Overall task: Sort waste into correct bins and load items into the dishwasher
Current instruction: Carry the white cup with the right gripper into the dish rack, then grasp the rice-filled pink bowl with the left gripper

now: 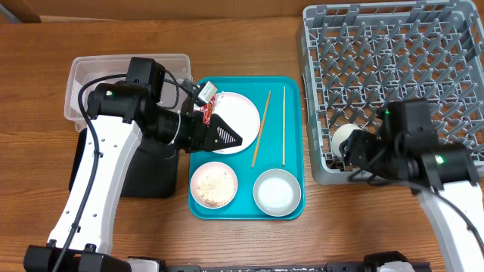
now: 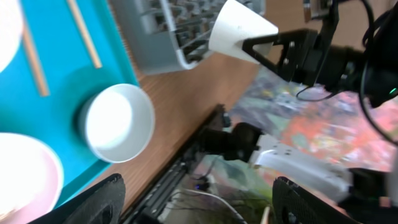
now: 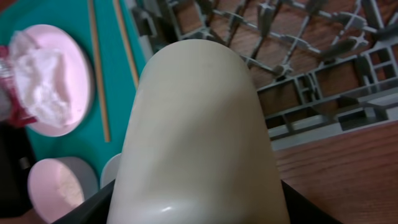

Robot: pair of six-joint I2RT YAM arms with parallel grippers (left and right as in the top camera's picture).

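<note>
Two chopsticks [image 1: 283, 125] lie between white plate [image 1: 240, 113] and grey rack [image 1: 378, 60].

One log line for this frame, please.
right gripper shut on white cup at dish rack corner | left gripper open above white plate near red wrapper | chopsticks, pink bowl, whitish bowl on teal tray

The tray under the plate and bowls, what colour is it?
The tray is teal, a blue-green. The overhead view shows it best.

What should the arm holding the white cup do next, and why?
Probably lower the cup into the rack and let go: the right pincer grips it, tilted, just over the rack's near corner.
</note>
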